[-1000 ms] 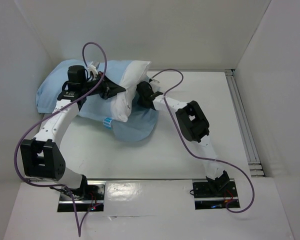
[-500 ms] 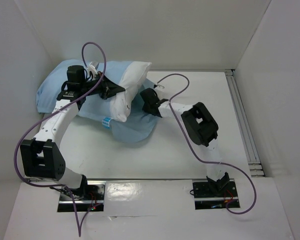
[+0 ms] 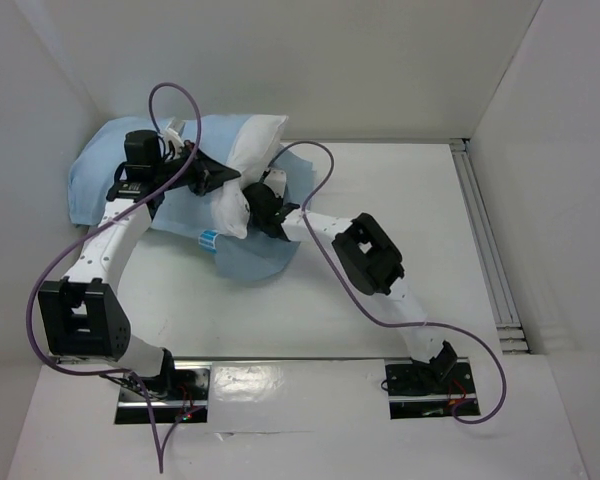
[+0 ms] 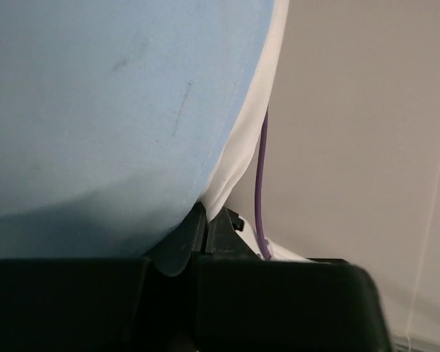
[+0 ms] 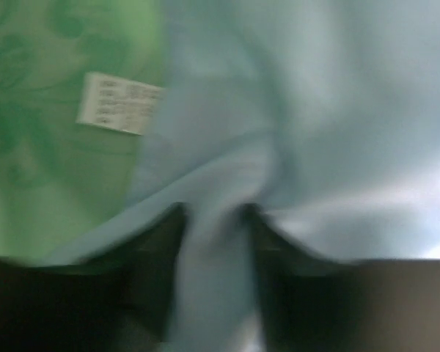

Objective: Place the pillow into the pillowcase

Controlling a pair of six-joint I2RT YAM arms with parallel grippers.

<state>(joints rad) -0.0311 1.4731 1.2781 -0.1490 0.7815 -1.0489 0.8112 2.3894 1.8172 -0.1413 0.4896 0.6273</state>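
The pale blue pillowcase (image 3: 105, 180) lies bunched at the back left. The white pillow (image 3: 252, 150) sticks out of its right side, and a small blue-and-white label (image 3: 209, 239) shows below it. My left gripper (image 3: 223, 180) is shut at the case's mouth. In the left wrist view its jaws (image 4: 204, 220) pinch the blue pillowcase (image 4: 95, 110) with a white fold (image 4: 246, 147) beside it. My right gripper (image 3: 252, 205) presses against the pillow's lower end. The blurred right wrist view shows its jaws (image 5: 213, 220) apart around a fold of pale blue pillowcase (image 5: 315, 110).
White walls close in the back and both sides. A metal rail (image 3: 485, 250) runs along the table's right edge. Purple cables (image 3: 310, 160) loop above both arms. A white tag (image 5: 121, 103) sits on green-looking patterned cloth in the right wrist view.
The right arm has swung left and pushed its gripper in against the pillow, and its jaws have come apart. Pillow, pillowcase and left gripper have shifted slightly left.
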